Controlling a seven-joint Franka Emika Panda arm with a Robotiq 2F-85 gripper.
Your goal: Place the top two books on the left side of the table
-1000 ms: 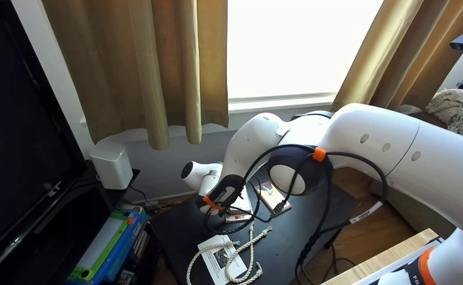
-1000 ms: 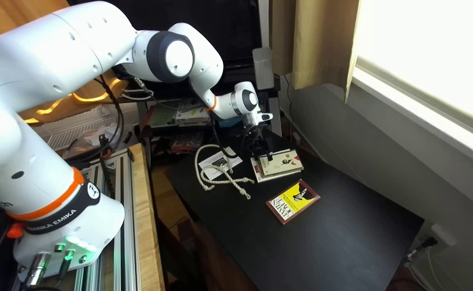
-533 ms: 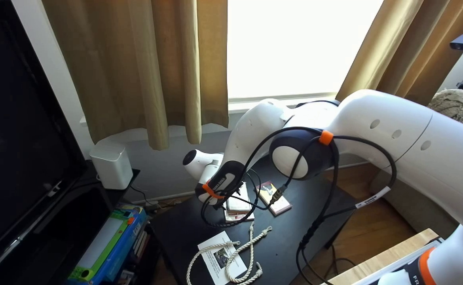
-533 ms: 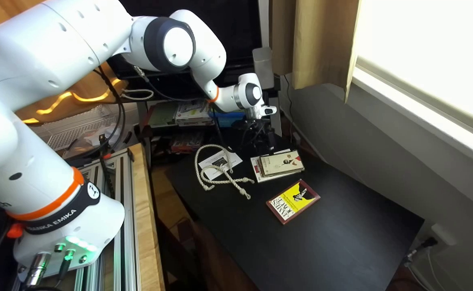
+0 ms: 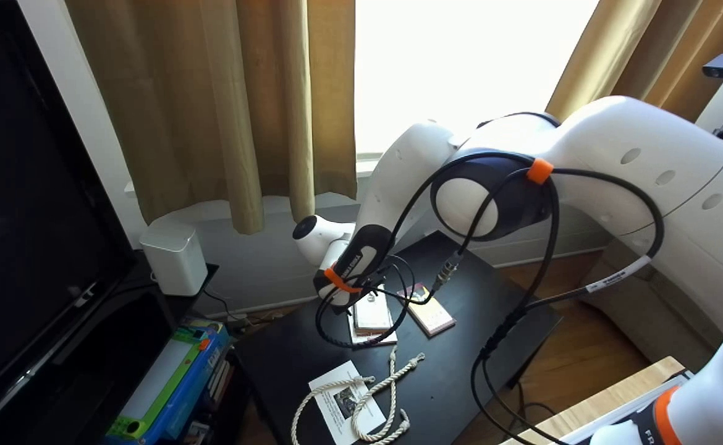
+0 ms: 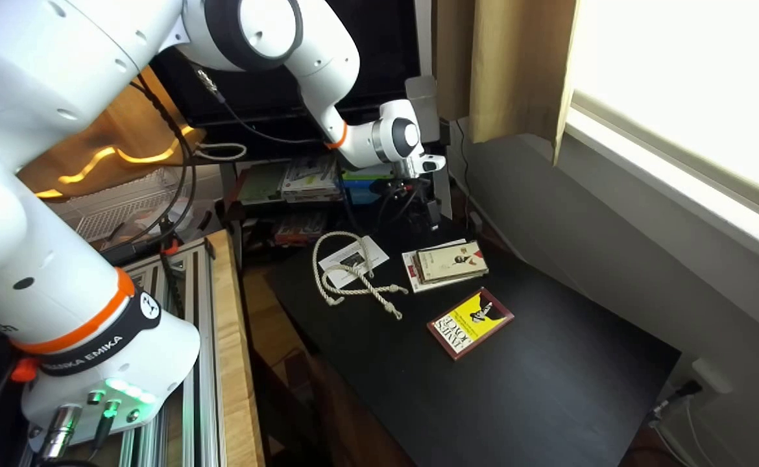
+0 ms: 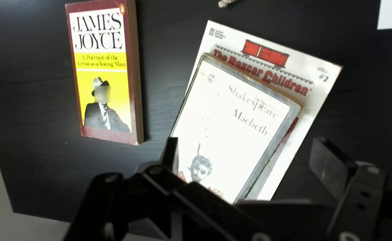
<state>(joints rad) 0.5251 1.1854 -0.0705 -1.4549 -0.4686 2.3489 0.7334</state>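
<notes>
A stack of books lies on the black table (image 6: 548, 389). On top is the cream Macbeth book (image 7: 229, 134), which also shows in both exterior views (image 6: 454, 261) (image 5: 372, 314). Under it a second small book shows only a red and green edge strip (image 7: 262, 177) in the wrist view. My gripper (image 7: 251, 157) is open and empty above the stack, its fingers apart on either side in the wrist view. In an exterior view the gripper (image 6: 433, 224) hangs above and behind the stack, toward the TV side. In the remaining exterior view the arm mostly hides it.
A larger white Boxcar Children book (image 7: 303, 68) lies under the stack. A James Joyce book (image 6: 470, 324) lies flat beside it. A white rope (image 6: 347, 292) lies over a printed sheet (image 6: 374, 254). A white boxy gadget (image 5: 175, 256) stands near the TV (image 5: 34, 185).
The arm has risen. The gripper has moved up and back from the stack, uncovering more of the top book in an exterior view. The books have not moved.
</notes>
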